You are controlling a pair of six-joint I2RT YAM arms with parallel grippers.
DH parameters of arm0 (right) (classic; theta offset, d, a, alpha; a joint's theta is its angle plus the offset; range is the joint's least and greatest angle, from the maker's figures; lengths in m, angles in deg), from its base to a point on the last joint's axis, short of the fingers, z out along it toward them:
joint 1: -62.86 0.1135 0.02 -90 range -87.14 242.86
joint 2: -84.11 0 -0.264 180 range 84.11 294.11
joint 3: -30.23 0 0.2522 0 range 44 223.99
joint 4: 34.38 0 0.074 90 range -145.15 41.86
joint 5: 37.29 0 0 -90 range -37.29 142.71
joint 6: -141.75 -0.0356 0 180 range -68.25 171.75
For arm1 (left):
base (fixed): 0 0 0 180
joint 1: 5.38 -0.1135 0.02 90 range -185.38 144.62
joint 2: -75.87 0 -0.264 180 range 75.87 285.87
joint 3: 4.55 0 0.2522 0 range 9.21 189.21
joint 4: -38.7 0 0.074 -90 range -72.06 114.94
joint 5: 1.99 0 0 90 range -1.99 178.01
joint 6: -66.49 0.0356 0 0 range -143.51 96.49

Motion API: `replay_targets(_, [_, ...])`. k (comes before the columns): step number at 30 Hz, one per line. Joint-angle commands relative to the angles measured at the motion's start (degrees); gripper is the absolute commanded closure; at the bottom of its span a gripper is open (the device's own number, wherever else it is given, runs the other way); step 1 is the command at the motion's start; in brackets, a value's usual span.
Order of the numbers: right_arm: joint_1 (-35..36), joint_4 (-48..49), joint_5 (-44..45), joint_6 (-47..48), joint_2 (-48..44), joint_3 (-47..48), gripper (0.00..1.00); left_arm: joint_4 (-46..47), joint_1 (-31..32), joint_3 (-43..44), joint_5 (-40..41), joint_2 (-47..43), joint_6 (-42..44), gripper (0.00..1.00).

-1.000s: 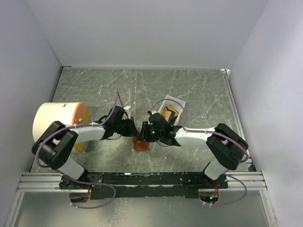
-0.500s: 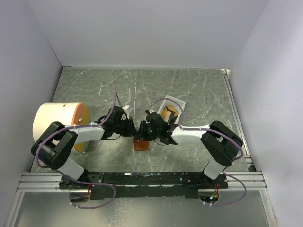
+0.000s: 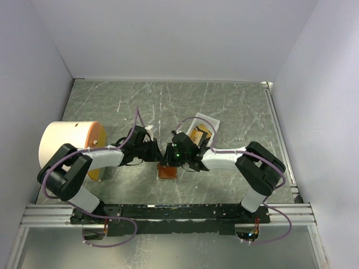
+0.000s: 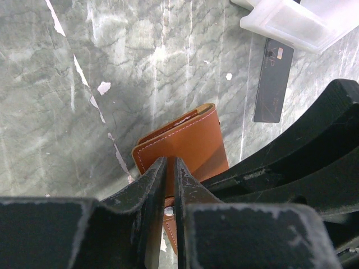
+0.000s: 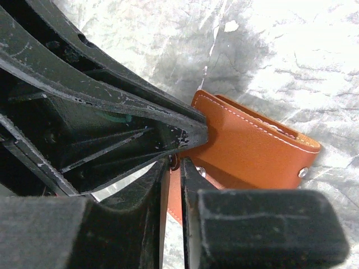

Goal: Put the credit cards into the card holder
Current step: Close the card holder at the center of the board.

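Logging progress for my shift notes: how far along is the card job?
Done: nothing visibly; no card shows in the wallet, which looks folded shut. In hand: left gripper and right gripper both pinch its edges, seemingly to open it. Remaining: a dark card lies beside the tray, yet to be loaded.

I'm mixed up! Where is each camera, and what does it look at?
Top external: above and behind, looking down on the table; left arm and right arm show.
Left wrist: on the left arm, looking down; own jaws pinching the card holder.
Right wrist: on the right arm, looking down; own jaws on that card holder.
Shared: all see the card holder.
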Motion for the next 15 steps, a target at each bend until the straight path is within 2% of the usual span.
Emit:
replay_targets(1, [0.2,2.9,-0.2,-0.2,0.7,0.9,0.89,1.0,-0.1,-0.3,-0.6,0.7,-0.2,0.79])
replay_targets(4, [0.2,3.1,0.0,0.0,0.4,0.7,1.0,1.0,-0.1,-0.3,-0.6,0.6,-0.2,0.79])
replay_targets(15, [0.2,0.0,2.1,-3.3,-2.8,-1.9,1.0,-1.3,-0.1,0.4,1.2,-0.2,0.9,0.78])
